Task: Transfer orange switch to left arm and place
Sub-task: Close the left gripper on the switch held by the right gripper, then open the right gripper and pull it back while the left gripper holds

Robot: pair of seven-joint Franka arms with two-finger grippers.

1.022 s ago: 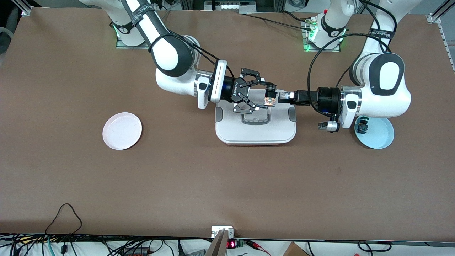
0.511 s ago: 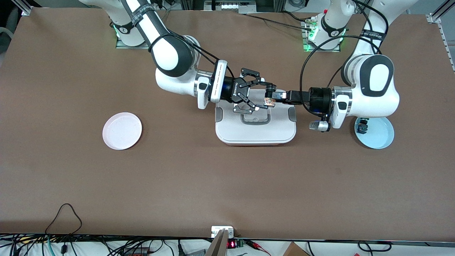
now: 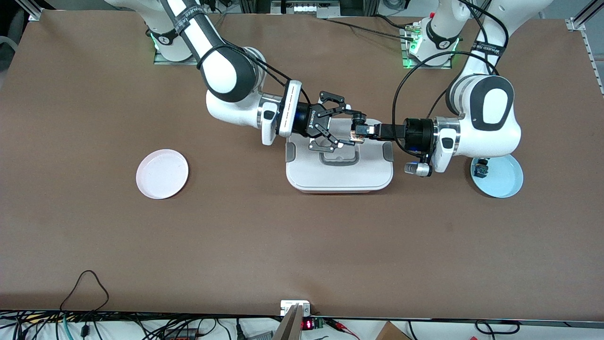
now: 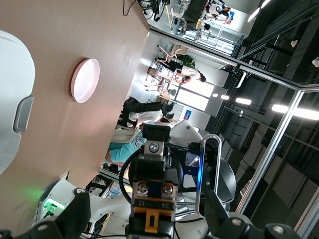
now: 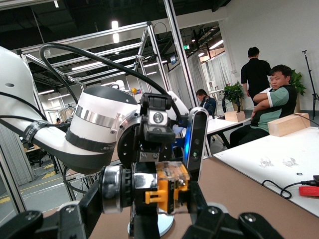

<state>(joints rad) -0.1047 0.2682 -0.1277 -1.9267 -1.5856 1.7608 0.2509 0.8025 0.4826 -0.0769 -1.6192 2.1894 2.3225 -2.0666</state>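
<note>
The orange switch (image 3: 357, 136) hangs in the air over the white box (image 3: 339, 175), with my right gripper (image 3: 351, 127) shut on it. In the right wrist view the switch (image 5: 167, 186) sits clamped between that gripper's (image 5: 149, 196) fingers. My left gripper (image 3: 372, 130) reaches in from the left arm's end of the table and stands open, one finger on each side of the switch. In the left wrist view its fingers (image 4: 75, 216) stand wide apart around the switch (image 4: 154, 199), not touching it.
A pink plate (image 3: 162, 174) lies toward the right arm's end of the table. Toward the left arm's end, a light blue plate (image 3: 505, 182) carries a small blue and teal switch (image 3: 481, 169). The left arm's elbow hangs over that plate.
The left arm has slid toward the right arm, bringing its open gripper up around the held switch. The right arm and the switch have stayed put.
</note>
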